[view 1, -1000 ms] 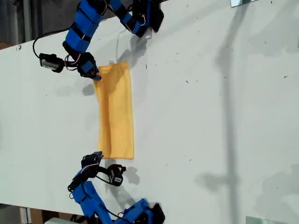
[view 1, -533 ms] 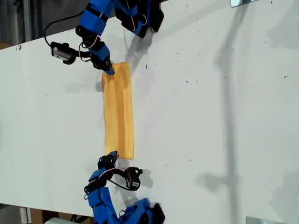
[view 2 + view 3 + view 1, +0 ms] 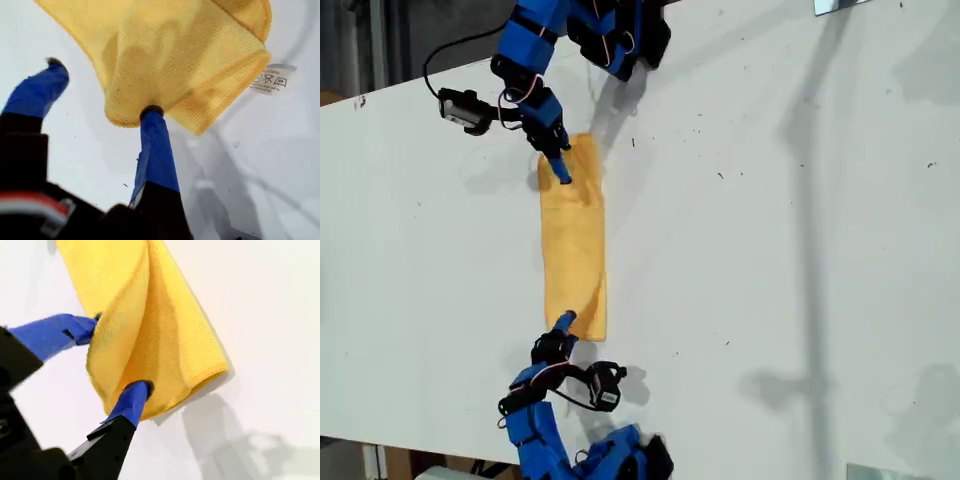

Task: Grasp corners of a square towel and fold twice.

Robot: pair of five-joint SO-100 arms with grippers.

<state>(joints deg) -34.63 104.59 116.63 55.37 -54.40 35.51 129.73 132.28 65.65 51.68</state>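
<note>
The yellow-orange towel lies on the white table as a narrow folded strip running up and down the exterior view. My first gripper is over the strip's upper end and open. In the first wrist view one fingertip touches a rounded corner of the towel and the other finger stands clear of it. A white tag pokes out beside that end. My second gripper is at the lower end, open, with a raised fold of towel between its spread fingers.
The first arm's base sits at the table's far edge and the second arm's base at the near edge, each with a wrist camera and cable. The table's edge runs along the exterior view's upper left.
The towel has gone from a wider band to a narrow strip. Both grippers moved toward the exterior view's right and now sit over the strip's ends, the first gripper further onto the cloth.
</note>
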